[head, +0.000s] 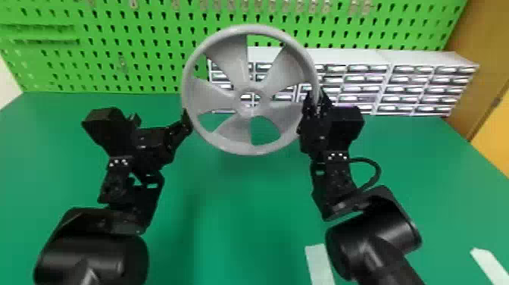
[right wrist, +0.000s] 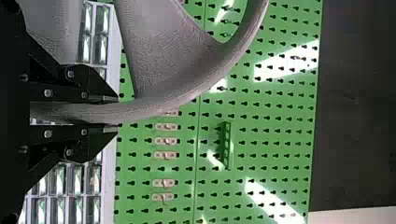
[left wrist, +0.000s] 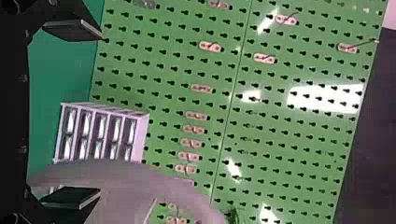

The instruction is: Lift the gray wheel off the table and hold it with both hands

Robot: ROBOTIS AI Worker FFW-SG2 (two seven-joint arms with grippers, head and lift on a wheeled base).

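The gray wheel (head: 231, 62) is held up above the green table, its spoked face toward the head camera. My right gripper (head: 315, 104) is at the wheel's right side; in the right wrist view that gripper (right wrist: 116, 113) is shut on the rim (right wrist: 201, 86), one finger on each side of it. At the wheel's left side is my left gripper (head: 161, 119), standing open, with one finger against or close to the rim. In the left wrist view, the left gripper (left wrist: 98, 114) has its fingers wide apart, and the rim (left wrist: 123, 173) passes beside one of them.
Behind the wheel stand white drawer cabinets (head: 386, 58) along the back of the green table (head: 242, 201), in front of a green pegboard (head: 151, 49). Light strips (head: 320, 261) lie near the table's front right. A wooden surface (head: 481, 75) borders the right side.
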